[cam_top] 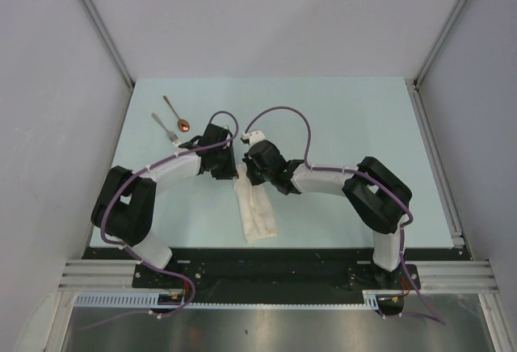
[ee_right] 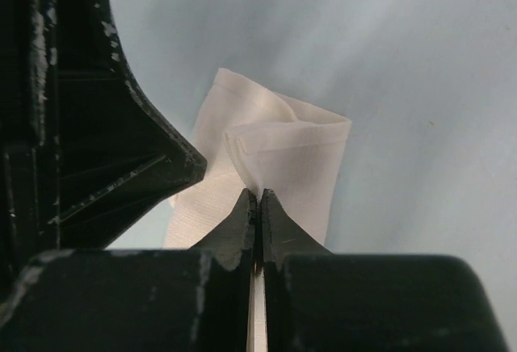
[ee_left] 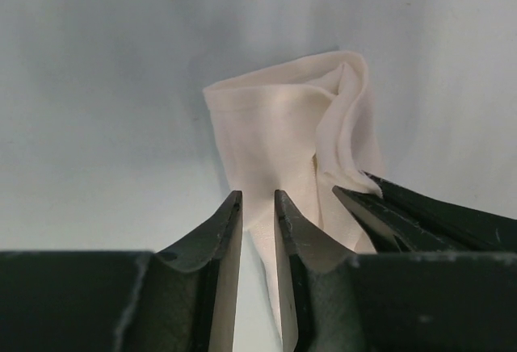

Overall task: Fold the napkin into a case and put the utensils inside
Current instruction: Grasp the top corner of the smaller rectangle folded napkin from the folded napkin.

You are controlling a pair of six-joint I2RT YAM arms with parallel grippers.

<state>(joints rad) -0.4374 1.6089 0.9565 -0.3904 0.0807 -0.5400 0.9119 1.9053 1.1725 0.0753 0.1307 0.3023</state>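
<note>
The right fingers [ee_right: 269, 211] fill the foreground of their wrist view, pressed fully together on a folded edge of the napkin [ee_right: 279, 154]. The left fingers [ee_left: 284, 215] stand only slightly parted; the cloth tapers into the narrow gap between them, and nothing shows them clamping it.

From above, the napkin [cam_top: 257, 211] lies as 1 narrow strip on the table [cam_top: 347, 118]. Its long axis runs from the 2 sets of fingers at its far end back toward the arm bases, leaning a little right. Both arms meet at that far end, so the end being worked faces away from the robot.

The fork [cam_top: 166, 128] and spoon [cam_top: 176, 114] lie side by side, well apart from the cloth, to the far left. The left arm looks the nearer for fetching them, while the right could keep its pinch.
</note>
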